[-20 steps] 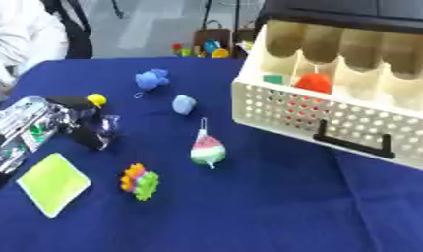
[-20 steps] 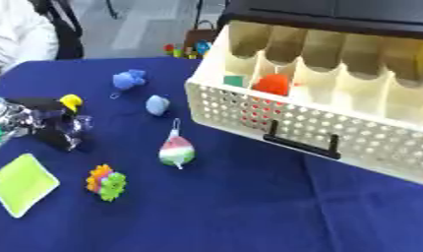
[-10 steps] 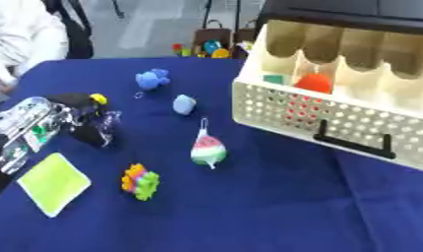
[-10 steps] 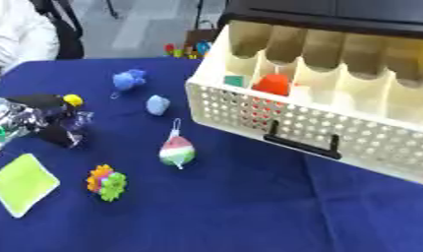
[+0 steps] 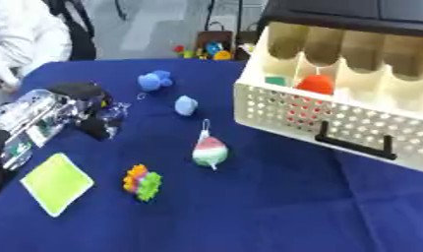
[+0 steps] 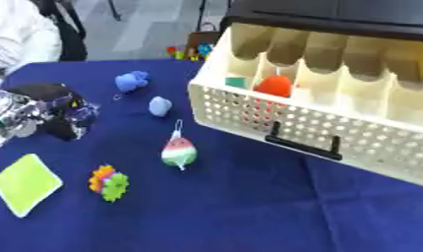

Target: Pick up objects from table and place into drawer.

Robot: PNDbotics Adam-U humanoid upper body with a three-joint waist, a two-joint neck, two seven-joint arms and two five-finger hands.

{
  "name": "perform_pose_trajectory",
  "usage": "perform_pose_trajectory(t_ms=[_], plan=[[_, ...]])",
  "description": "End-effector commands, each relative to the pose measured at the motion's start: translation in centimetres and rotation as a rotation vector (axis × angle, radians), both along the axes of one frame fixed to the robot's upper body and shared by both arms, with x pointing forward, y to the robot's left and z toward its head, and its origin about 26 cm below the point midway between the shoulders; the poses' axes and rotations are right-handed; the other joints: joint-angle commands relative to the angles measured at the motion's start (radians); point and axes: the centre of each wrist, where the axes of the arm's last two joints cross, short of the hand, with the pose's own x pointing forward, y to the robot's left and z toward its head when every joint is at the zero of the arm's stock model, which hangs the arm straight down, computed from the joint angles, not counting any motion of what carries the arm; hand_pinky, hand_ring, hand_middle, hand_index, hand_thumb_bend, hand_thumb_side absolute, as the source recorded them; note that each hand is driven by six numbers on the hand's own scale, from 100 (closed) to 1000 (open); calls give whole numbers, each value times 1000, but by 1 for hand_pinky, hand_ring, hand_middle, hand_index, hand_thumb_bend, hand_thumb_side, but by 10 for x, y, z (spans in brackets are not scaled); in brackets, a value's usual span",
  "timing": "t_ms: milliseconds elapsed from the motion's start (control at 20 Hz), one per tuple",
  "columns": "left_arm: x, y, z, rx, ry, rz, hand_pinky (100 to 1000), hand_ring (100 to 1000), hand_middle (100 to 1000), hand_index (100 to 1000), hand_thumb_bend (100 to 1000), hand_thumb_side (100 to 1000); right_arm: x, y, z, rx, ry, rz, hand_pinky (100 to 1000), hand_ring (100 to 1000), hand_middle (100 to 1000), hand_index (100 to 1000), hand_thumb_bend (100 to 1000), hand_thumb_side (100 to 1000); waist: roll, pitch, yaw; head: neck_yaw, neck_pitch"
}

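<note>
A cream perforated drawer (image 5: 335, 118) stands pulled open at the right, with an orange ball (image 5: 317, 84) and a small green block (image 5: 275, 80) inside. On the blue table (image 5: 249, 211) lie two blue toys (image 5: 154, 80) (image 5: 187, 105), a watermelon-patterned ornament (image 5: 210, 151), a multicoloured spiky toy (image 5: 142, 181) and a flat lime-green square (image 5: 56, 183).

Counter (image 5: 249, 216): covered in a deep blue cloth, filling the frame from 3 o'clock round to 9 o'clock, its far edge running across the upper part of the view.

Floor (image 5: 155, 29): pale grey, smooth, evenly lit, visible beyond the counter at 11 to 12 o'clock.

Furniture legs (image 5: 120, 7): thin, dark, standing on the floor at 12 o'clock.

Small coloured items (image 5: 202, 49): red, yellow, blue, clustered on the floor just past the counter's far edge; kind cannot be told.
</note>
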Motion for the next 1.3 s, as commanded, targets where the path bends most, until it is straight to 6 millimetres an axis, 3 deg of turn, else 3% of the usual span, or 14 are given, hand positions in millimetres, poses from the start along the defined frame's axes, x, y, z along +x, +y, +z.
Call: perform_pose_trajectory(t_ms=[50,300,800,1300], plan=[[-14,-3,37,22,-88,-20,187,444,431,585,100,429,-3,-3,7,-4,-20,-5,262,520,441,722,121,748,-1,-29,3,-4,1],[-36,-35,73,-5,-194,-138,176,434,417,576,100,419,-3,-3,7,-3,-18,-3,272,523,448,721,122,746,1,-46,5,-20,19],[-68,-101,133,-22,-380,-393,162,412,388,561,100,393,-2,0,4,-2,10,19,286,526,457,722,121,745,-3,-91,-9,-112,73],[-81,-142,164,-82,-463,-564,158,400,369,550,100,393,-1,4,5,3,23,49,298,526,462,721,122,744,10,-112,-32,-93,90]])
